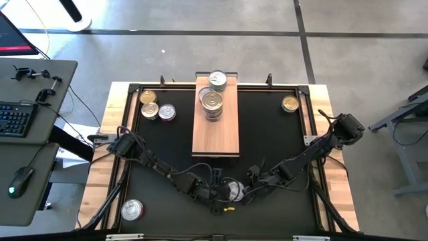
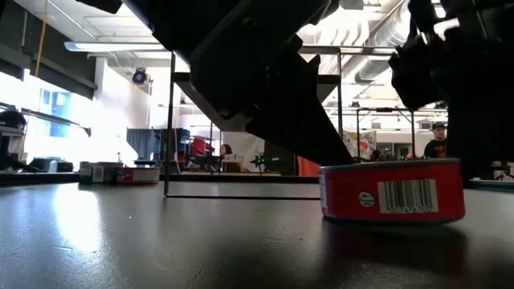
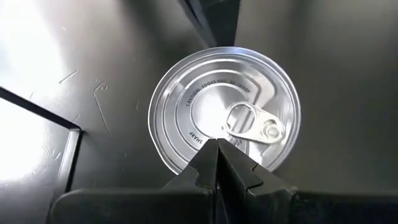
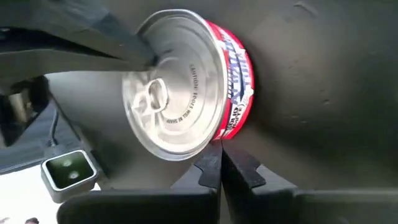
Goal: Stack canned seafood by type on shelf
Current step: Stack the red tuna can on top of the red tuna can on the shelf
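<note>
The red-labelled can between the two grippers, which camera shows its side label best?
The low view: the red-labelled can sits side-on, barcode facing the camera. The right wrist view shows its lid and a strip of label; the left wrist view only its silver lid; the high view has it mostly hidden between the arms.

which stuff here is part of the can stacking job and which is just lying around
Job:
- shelf with stacked cans
- red-label can between the shut left gripper and right gripper
- loose cans, gold can, near can

Lying about:
- keyboard
- mouse
</note>
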